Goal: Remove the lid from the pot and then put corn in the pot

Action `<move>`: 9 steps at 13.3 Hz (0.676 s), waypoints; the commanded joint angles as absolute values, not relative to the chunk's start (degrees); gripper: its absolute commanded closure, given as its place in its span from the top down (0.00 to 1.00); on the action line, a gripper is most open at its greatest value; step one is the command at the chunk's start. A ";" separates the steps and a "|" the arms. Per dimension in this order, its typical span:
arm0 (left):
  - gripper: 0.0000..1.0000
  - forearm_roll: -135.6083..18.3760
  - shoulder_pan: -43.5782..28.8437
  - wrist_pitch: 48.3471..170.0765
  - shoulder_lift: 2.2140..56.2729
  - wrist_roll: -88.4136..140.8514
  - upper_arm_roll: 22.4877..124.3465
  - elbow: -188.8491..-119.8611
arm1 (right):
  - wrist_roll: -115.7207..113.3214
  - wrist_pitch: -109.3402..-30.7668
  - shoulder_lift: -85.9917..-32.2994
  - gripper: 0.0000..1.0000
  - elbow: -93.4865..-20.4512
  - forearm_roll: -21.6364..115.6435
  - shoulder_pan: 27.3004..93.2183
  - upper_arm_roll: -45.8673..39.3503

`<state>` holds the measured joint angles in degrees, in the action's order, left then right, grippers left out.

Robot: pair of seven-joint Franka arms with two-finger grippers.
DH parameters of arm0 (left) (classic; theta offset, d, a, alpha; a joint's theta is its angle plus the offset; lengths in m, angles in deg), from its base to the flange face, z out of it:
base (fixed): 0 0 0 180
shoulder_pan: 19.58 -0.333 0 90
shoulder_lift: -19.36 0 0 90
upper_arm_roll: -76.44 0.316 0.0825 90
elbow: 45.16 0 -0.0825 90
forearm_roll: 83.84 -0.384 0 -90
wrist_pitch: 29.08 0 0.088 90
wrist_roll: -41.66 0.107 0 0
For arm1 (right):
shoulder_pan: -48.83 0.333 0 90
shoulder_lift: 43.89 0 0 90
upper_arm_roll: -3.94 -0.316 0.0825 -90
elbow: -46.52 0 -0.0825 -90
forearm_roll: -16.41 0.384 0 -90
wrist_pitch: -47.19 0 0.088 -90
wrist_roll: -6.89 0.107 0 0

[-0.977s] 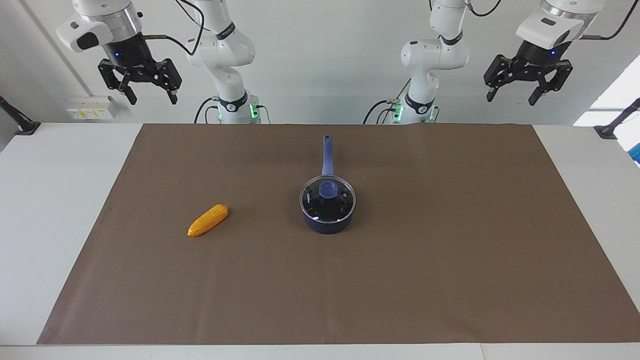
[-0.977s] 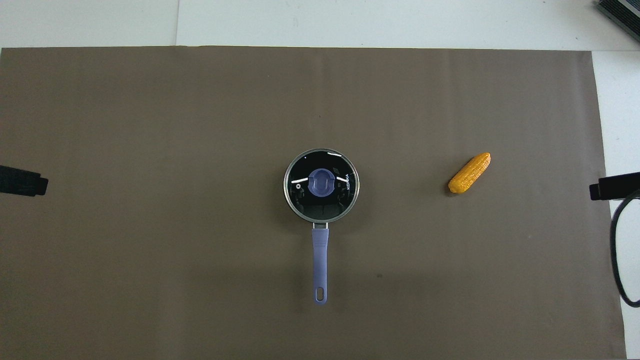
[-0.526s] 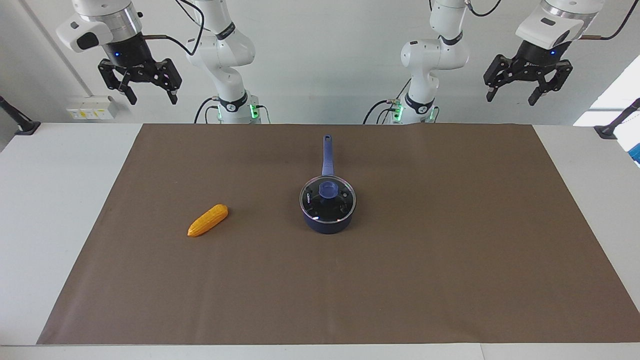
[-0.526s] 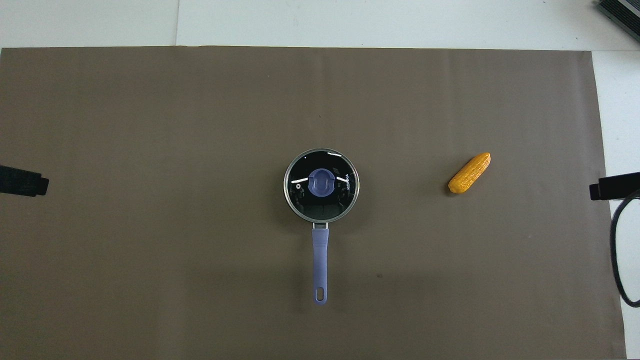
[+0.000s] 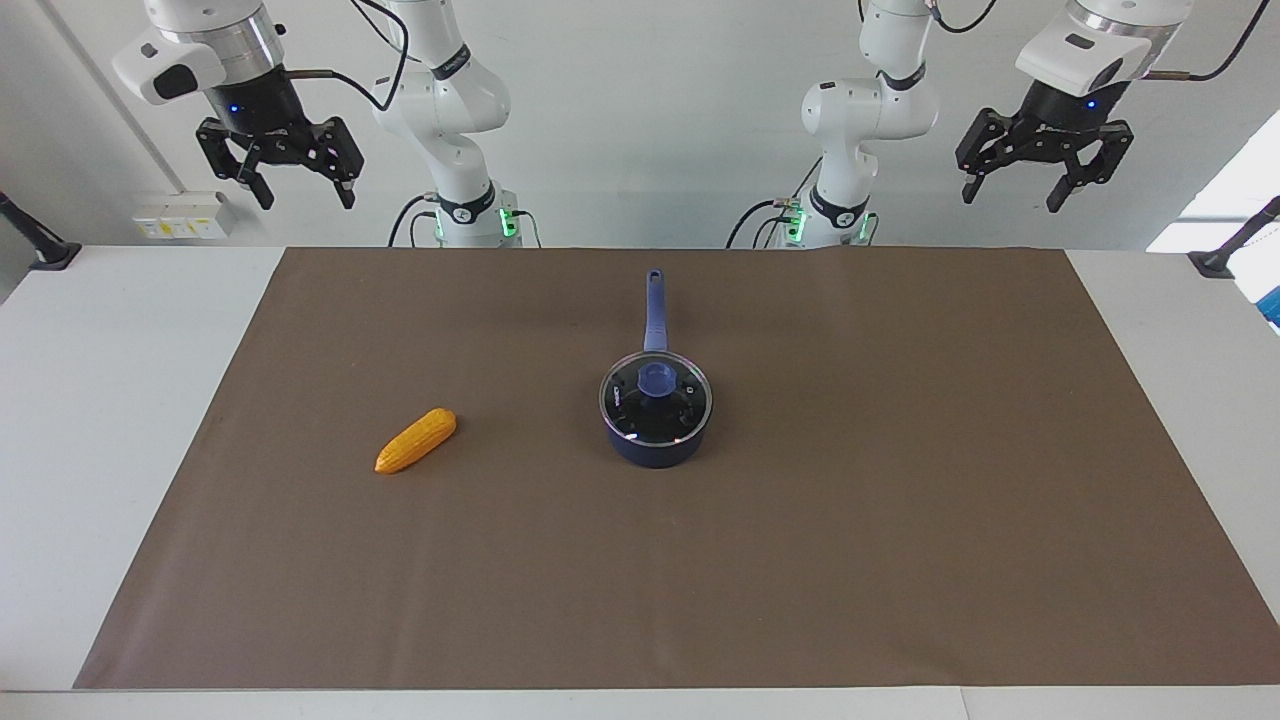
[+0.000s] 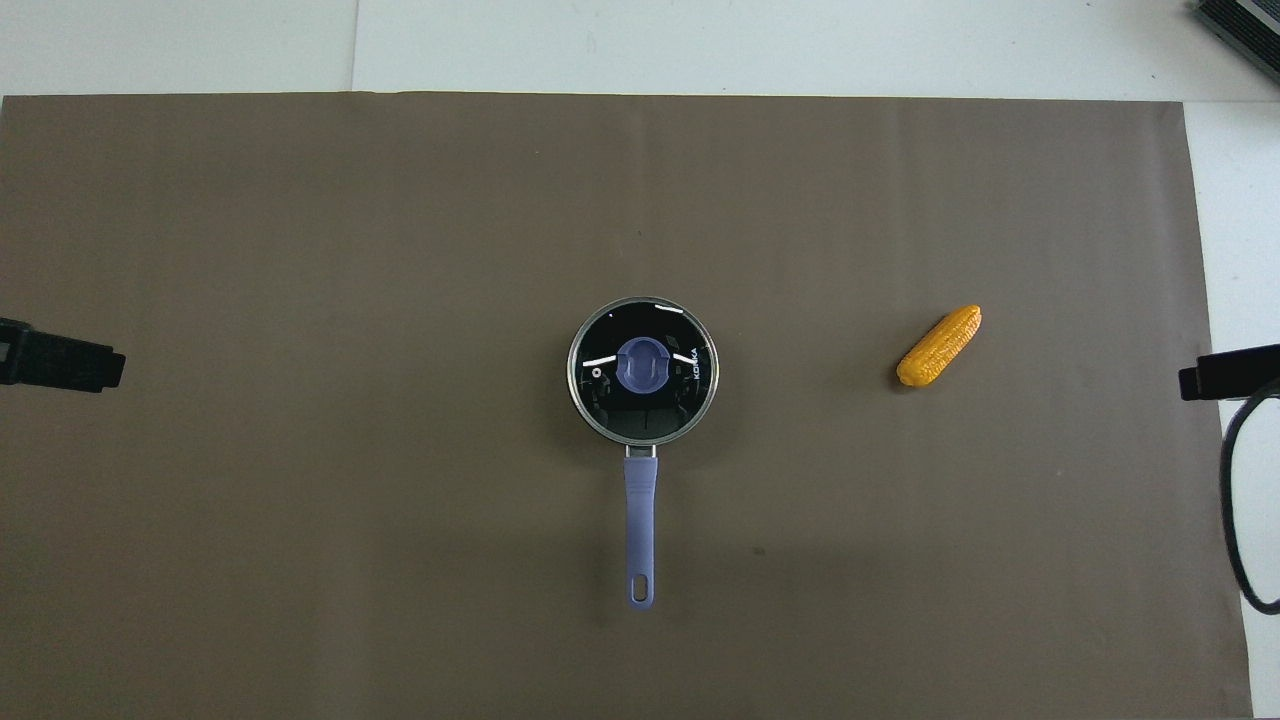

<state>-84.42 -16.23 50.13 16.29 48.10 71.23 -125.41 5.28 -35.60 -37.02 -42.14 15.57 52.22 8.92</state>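
The navy pot (image 5: 655, 448) (image 6: 640, 488) stands in the middle of the brown mat, its long handle pointing toward the robots. The glass lid (image 5: 628, 410) (image 6: 600, 400) with a blue knob (image 5: 656, 379) (image 6: 641, 364) sits on it. The yellow corn (image 5: 415, 440) (image 6: 938, 346) lies on the mat toward the right arm's end. My left gripper (image 5: 1015, 192) hangs open and empty high over the left arm's end; its tip shows in the overhead view (image 6: 60, 360). My right gripper (image 5: 304, 193) (image 6: 1215, 372) hangs open and empty high over the right arm's end.
The brown mat (image 5: 900, 520) (image 6: 300, 250) covers most of the white table (image 5: 90, 400). A black cable (image 6: 1235, 500) loops beside the mat at the right arm's end. A dark device (image 6: 1240, 20) sits at the table's corner farthest from the robots.
My left gripper has moved a little toward the middle of the table, still high up. The right arm, the pot, the lid and the corn have not moved.
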 commanded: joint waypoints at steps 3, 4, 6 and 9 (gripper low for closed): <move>1.00 -84.54 -16.07 54.58 16.63 47.64 66.88 -128.03 | 3.81 -34.81 -36.60 1.00 -42.07 16.33 51.65 8.60; 1.00 -84.54 -16.07 55.81 16.72 47.46 65.65 -128.73 | 3.81 -34.81 -36.60 1.00 -42.07 16.33 51.65 8.60; 1.00 -84.63 -13.97 58.79 16.81 45.63 64.84 -131.02 | 3.81 -34.81 -36.60 1.00 -42.07 16.33 51.65 8.60; 1.00 -84.72 -9.67 61.08 18.38 41.77 64.84 -132.43 | 3.81 -34.81 -36.60 1.00 -42.07 16.33 51.65 8.60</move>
